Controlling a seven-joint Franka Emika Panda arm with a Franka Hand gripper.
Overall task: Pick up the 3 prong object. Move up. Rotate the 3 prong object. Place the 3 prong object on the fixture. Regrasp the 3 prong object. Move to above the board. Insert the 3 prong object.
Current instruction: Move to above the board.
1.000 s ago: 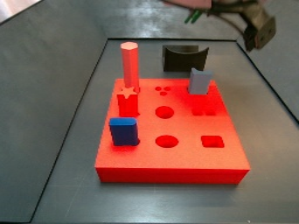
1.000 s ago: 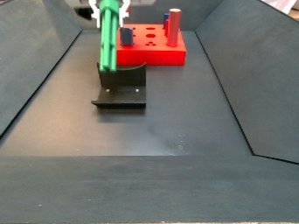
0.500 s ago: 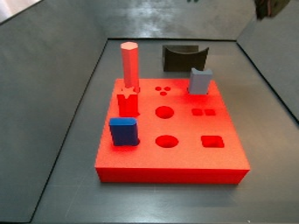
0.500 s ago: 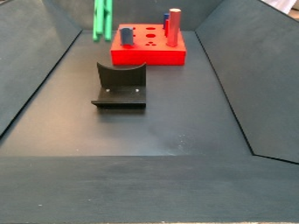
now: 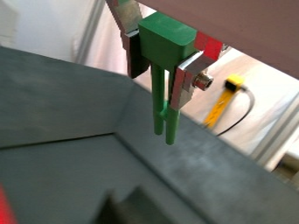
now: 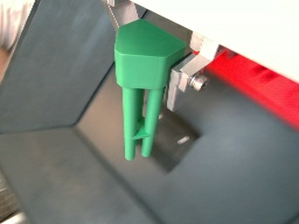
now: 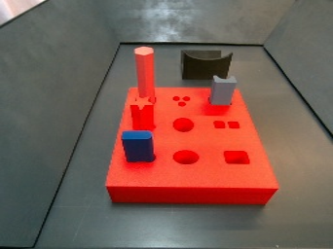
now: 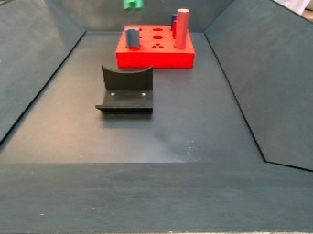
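Observation:
The 3 prong object point(image 5: 165, 45) is a green piece with a blocky head and slim prongs point(image 5: 163, 115) hanging down. My gripper point(image 5: 160, 80) is shut on its head, and a silver finger point(image 6: 179, 86) shows beside it in both wrist views. It hangs high over the dark floor. In a side view only the green lower end point(image 8: 131, 4) shows at the top edge, and the gripper itself is out of frame. The black fixture point(image 8: 126, 90) stands on the floor with nothing on it. The red board point(image 7: 208, 173) lies beyond it point(image 8: 156, 58).
On the board stand a tall red cylinder point(image 7: 143, 73), a blue block point(image 7: 138, 146) and a grey-blue block point(image 7: 224, 90). Round and square holes point(image 7: 186, 155) are open on its top. Sloped dark walls point(image 8: 43, 73) enclose the floor on both sides.
The gripper has risen with the green piece. It has left the top of one side view, and only the piece's end remains in the other.

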